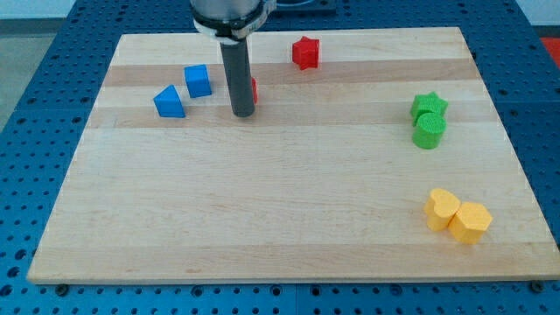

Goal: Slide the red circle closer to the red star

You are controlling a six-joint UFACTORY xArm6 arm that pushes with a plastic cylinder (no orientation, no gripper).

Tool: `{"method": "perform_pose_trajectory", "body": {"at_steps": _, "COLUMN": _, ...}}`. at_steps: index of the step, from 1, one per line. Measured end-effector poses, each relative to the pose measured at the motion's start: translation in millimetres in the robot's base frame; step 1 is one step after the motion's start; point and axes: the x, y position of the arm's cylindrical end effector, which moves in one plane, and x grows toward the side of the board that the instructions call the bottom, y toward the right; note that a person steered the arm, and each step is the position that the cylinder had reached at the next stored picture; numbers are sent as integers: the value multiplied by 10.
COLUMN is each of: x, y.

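No jaws here: my tip (243, 114) touches the mostly hidden red circle (254, 88), well apart from the red star (305, 52).

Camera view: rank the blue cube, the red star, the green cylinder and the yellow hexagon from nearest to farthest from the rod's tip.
From my tip:
1. Blue cube, just to the view's left of the rod.
2. Red star, up and to the view's right, near the board's top edge.
3. Green cylinder, far at the view's right.
4. Yellow hexagon, at the view's bottom right.

a single camera looks down at an angle from the near edge, taking in the whole wooden board (262, 219)
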Motion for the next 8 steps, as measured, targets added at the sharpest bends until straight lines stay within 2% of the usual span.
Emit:
{"method": "perform_pose_trajectory", "body": {"at_steps": 1, "x": -21, "y": 0}}
{"method": "perform_pose_trajectory", "body": {"at_steps": 3, "x": -21, "y": -384}}
{"method": "perform_pose_trajectory", "body": {"at_steps": 4, "x": -22, "y": -384}}
{"method": "perform_pose_trajectory", "body": {"at_steps": 6, "x": -308, "y": -354}}
{"method": "perform_pose_trajectory", "body": {"at_steps": 8, "x": -343, "y": -309}}
